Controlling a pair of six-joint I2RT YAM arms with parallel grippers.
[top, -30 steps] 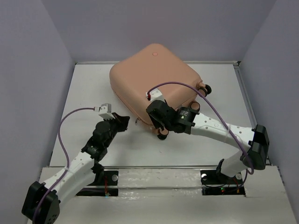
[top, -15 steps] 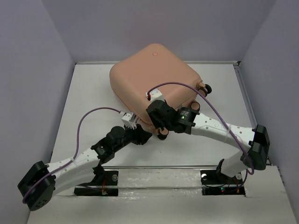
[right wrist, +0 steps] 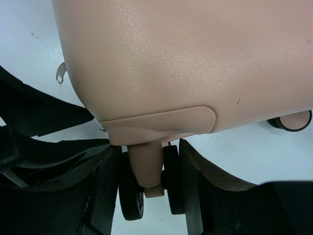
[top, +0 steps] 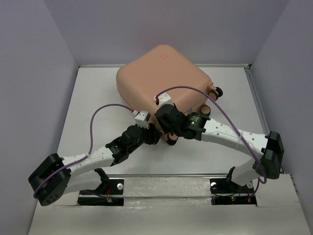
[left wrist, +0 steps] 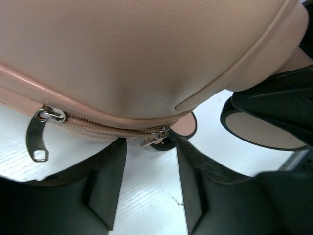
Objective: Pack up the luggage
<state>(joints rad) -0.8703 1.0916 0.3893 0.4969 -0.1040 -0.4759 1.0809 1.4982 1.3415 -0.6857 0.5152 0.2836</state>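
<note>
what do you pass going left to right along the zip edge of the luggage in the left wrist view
hanging metal zip pull → second zip pull → small caster wheel → second pink-and-black wheel, all along the lower edge of the luggage

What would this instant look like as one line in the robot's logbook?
suitcase: closed, lying on table | left gripper: open, at zipper pull | right gripper: clamped on wheel
</note>
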